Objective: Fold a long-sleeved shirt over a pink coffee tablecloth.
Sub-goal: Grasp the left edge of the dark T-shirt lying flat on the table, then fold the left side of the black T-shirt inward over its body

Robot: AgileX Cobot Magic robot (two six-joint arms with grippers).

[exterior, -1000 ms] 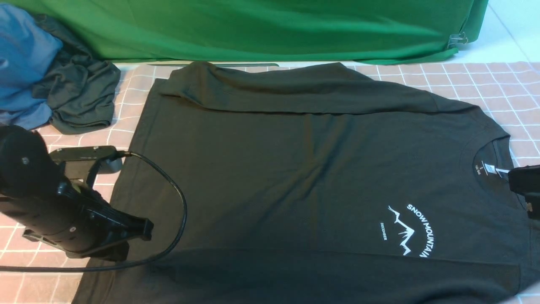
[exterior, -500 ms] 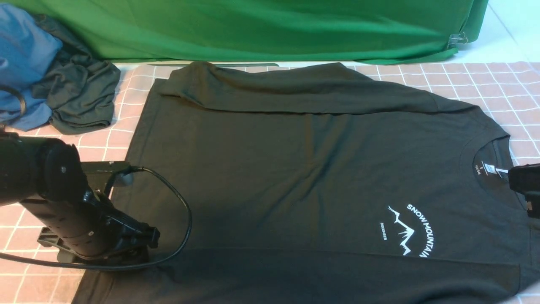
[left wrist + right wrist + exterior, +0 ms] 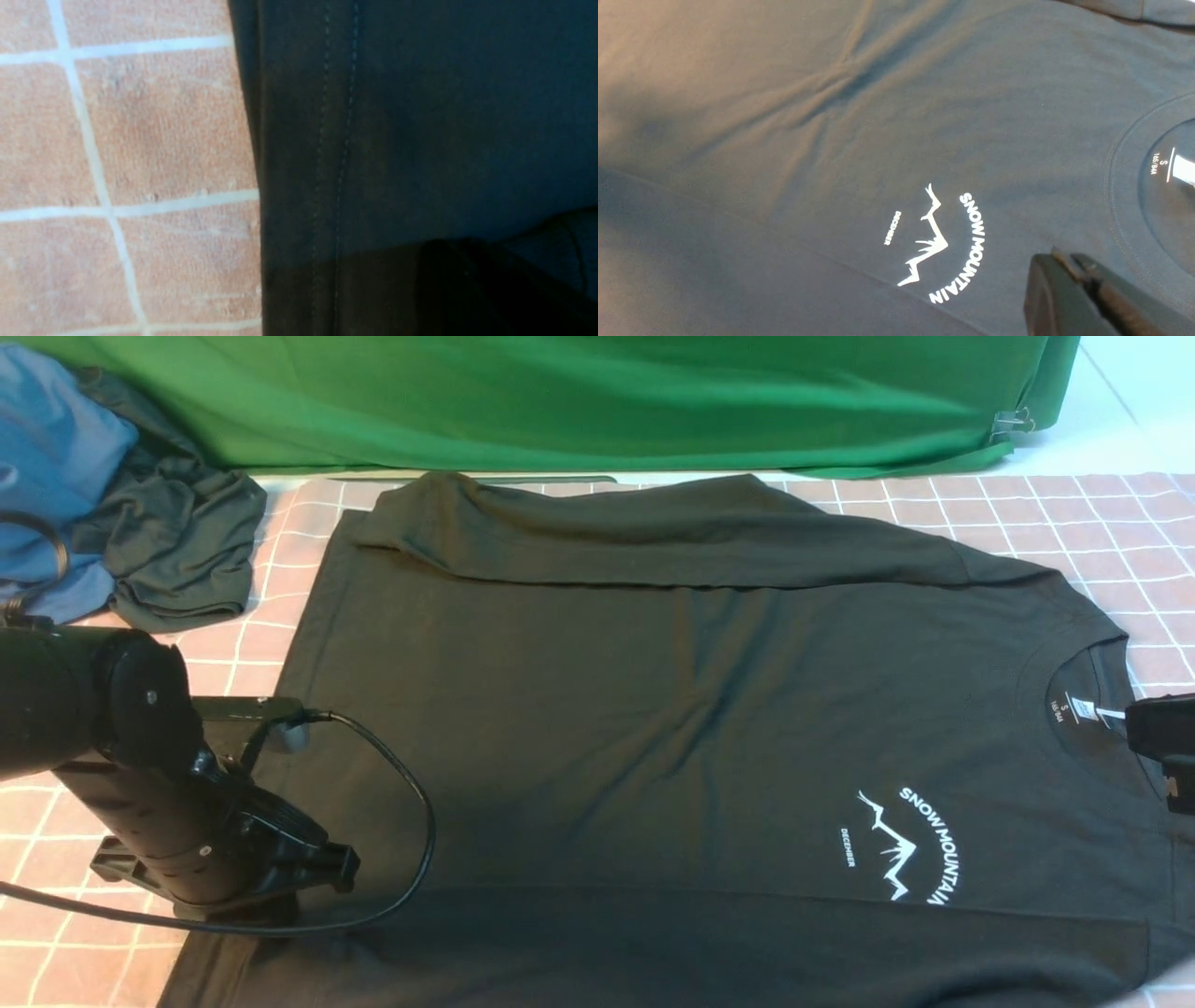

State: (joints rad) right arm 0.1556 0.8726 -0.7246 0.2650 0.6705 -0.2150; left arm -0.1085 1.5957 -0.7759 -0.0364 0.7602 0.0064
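Note:
The long-sleeved shirt (image 3: 653, 709) lies flat and black on the pink coffee tablecloth (image 3: 1027, 513), collar to the right and hem to the left. Its far sleeve is folded across the body. The white "SNOW MOUNTAIN" print (image 3: 920, 845) and the neck label (image 3: 1083, 707) face up. My left gripper (image 3: 322, 873) is low over the hem's near corner. In the left wrist view the stitched hem (image 3: 336, 140) meets the grid cloth (image 3: 140, 140), and the gripper is a dark blur. My right gripper (image 3: 1064, 261) hovers between print (image 3: 952, 242) and collar, fingers together and empty.
A blue garment (image 3: 47, 457) and a smaller dark grey-green garment (image 3: 177, 541) are heaped at the far left. The green backdrop cloth (image 3: 607, 401) hangs along the back. A black cable (image 3: 411, 840) loops from my left arm over the shirt's hem area.
My left arm has swung nearer and slightly right, coming down onto the hem's near corner, with its cable loop following. The right gripper has barely shifted. The shirt lies as before.

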